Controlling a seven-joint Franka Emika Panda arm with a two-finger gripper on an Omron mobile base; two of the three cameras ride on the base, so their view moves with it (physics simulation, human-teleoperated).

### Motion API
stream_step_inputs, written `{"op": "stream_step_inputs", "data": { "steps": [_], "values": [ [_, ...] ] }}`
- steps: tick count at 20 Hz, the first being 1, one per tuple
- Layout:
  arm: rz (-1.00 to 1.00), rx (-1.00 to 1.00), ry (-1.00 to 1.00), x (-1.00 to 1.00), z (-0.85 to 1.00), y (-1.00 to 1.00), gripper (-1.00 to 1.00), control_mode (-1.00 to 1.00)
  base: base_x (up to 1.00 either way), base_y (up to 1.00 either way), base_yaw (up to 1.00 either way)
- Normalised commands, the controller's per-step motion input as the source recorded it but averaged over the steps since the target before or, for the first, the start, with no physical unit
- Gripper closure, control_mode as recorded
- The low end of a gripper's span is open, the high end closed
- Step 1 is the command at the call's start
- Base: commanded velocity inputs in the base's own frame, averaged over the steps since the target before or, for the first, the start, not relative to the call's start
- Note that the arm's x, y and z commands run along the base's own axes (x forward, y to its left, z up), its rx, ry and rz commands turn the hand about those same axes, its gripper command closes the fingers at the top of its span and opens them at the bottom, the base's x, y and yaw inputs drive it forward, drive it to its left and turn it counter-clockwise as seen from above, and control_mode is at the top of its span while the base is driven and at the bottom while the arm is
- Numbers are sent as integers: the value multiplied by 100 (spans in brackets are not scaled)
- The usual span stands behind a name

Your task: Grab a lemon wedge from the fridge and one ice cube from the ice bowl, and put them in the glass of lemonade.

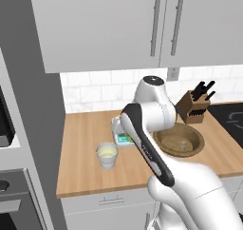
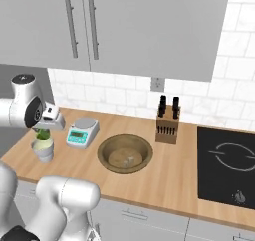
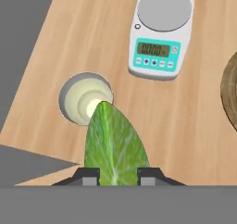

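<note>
My gripper is shut on the lemon wedge, a green-yellow piece whose tip points over the rim of the glass of lemonade. From the right base view the gripper hangs just above the glass with the wedge under it. In the left base view the glass stands near the counter's front edge, and my arm hides the hand. The ice bowl, brown and shallow, sits right of the glass with small pale cubes inside; it also appears as the ice bowl. The fridge is out of view.
A white-and-teal kitchen scale stands between glass and bowl, close behind them. A knife block stands at the wall. A black cooktop lies at the right. Grey wall cupboards hang overhead.
</note>
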Motion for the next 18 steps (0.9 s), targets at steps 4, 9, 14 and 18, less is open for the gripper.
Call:
{"op": "stream_step_inputs", "data": {
  "steps": [4, 9, 14, 18],
  "values": [
    [7, -14, 5, 41, -63, 51, 100, -100, 0, 0, 0],
    [7, -10, 11, 47, -77, 3, 100, -100, 0, 0, 0],
    [1, -4, 8, 21, -12, 1, 100, -100, 0, 0, 0],
    [-3, 0, 0, 20, 1, 9, 100, -100, 0, 0, 0]
  ]
}}
